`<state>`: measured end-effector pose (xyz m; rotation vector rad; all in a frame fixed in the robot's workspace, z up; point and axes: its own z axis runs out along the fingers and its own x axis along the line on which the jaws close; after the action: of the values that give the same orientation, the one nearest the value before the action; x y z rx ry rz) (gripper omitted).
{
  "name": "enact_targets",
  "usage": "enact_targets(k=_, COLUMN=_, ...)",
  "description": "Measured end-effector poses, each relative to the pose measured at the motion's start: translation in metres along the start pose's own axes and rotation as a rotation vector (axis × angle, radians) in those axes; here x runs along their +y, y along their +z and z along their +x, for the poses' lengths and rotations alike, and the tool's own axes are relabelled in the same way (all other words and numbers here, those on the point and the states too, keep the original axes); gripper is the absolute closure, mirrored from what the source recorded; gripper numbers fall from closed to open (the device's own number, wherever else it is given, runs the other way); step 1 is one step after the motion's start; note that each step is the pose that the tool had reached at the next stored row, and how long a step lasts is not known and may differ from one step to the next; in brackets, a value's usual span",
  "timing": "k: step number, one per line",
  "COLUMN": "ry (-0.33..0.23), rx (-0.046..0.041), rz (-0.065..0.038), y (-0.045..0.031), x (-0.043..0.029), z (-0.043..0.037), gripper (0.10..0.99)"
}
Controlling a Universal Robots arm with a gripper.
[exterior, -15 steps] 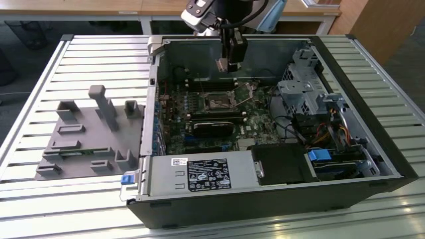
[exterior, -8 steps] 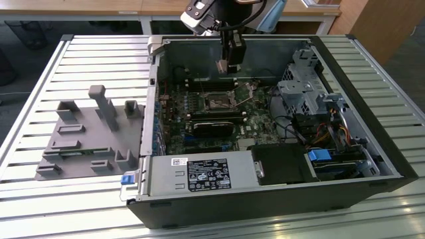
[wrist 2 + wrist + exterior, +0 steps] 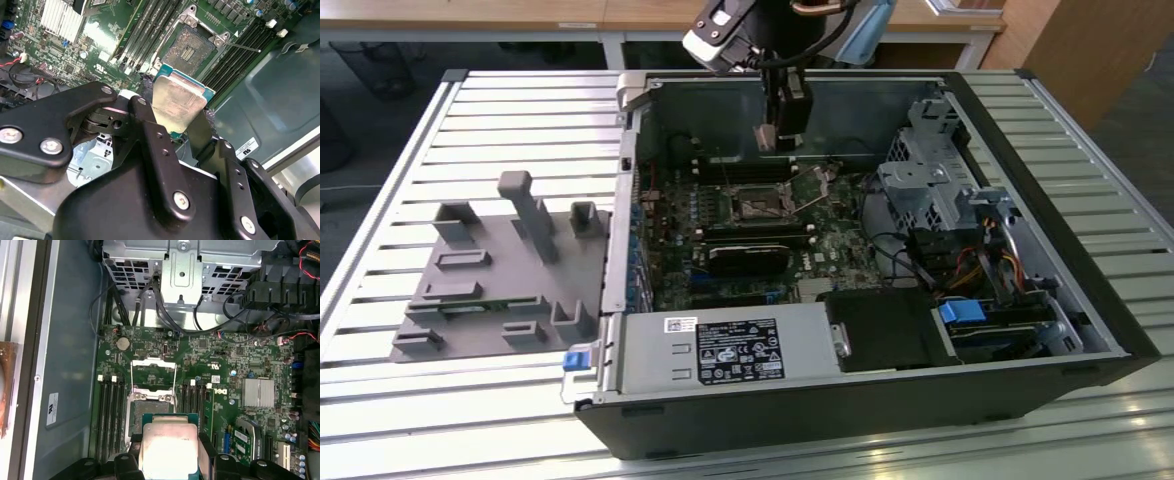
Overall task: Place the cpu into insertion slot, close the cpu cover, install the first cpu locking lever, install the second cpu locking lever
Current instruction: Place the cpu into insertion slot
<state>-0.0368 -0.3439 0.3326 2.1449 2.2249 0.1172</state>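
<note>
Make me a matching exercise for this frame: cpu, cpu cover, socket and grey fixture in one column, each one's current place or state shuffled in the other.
Things:
1. cpu
2. cpu cover
3. socket
4. grey fixture

Places or states:
A. swung open
B. empty, contacts bare
C. on the slatted table, at the exterior view's left
D. clamped in the gripper, not yet seated

Pairs: 1-D, 2-A, 3-B, 4-C.
</note>
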Motion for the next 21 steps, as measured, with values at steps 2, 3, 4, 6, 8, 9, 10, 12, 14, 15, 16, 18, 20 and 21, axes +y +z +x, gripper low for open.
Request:
enact_targets(k=2, ry=0.002, rx=-0.0006, rz=0.0, y=0.0015, x=-0.0002, z=-0.0001, gripper=0.561)
enact_targets(k=3, ry=0.003, rx=-0.0006, rz=0.0, y=0.0023, x=-0.0002, z=-0.0001, gripper=0.561)
enact_targets(k=4, ry=0.003, rx=-0.0007, rz=0.0, y=0.0032, x=-0.0003, z=-0.0001, gripper=0.561)
enact_targets(k=6, ry=0.004, rx=-0.0009, rz=0.001, y=0.0052, x=-0.0005, z=-0.0001, gripper=0.561)
enact_targets(k=8, ry=0.004, rx=-0.0011, rz=0.001, y=0.0077, x=-0.0007, z=-0.0001, gripper=0.561)
enact_targets(k=9, ry=0.004, rx=-0.0015, rz=0.001, y=0.0092, x=-0.0008, z=-0.0002, gripper=0.561)
enact_targets(k=10, ry=0.004, rx=-0.0021, rz=0.001, y=0.0105, x=-0.001, z=-0.0002, gripper=0.561)
enact_targets(k=12, ry=0.004, rx=-0.0023, rz=0.003, y=0.0124, x=-0.0011, z=-0.0002, gripper=0.561)
enact_targets(k=14, ry=0.004, rx=-0.0031, rz=0.003, y=0.0137, x=-0.0012, z=-0.0003, gripper=0.561)
enact_targets(k=15, ry=0.004, rx=-0.0031, rz=0.003, y=0.0145, x=-0.0013, z=-0.0003, gripper=0.561)
enact_targets(k=16, ry=0.004, rx=-0.0032, rz=0.001, y=0.0154, x=-0.0014, z=-0.0003, gripper=0.561)
enact_targets(k=18, ry=0.004, rx=-0.0033, rz=-0.003, y=0.0175, x=-0.0016, z=-0.0003, gripper=0.561)
enact_targets(k=20, ry=0.004, rx=-0.0032, rz=-0.003, y=0.0203, x=-0.0018, z=-0.0004, gripper=0.561)
enact_targets(k=21, ry=0.004, rx=-0.0033, rz=-0.003, y=0.0221, x=-0.0019, z=-0.0004, gripper=0.561)
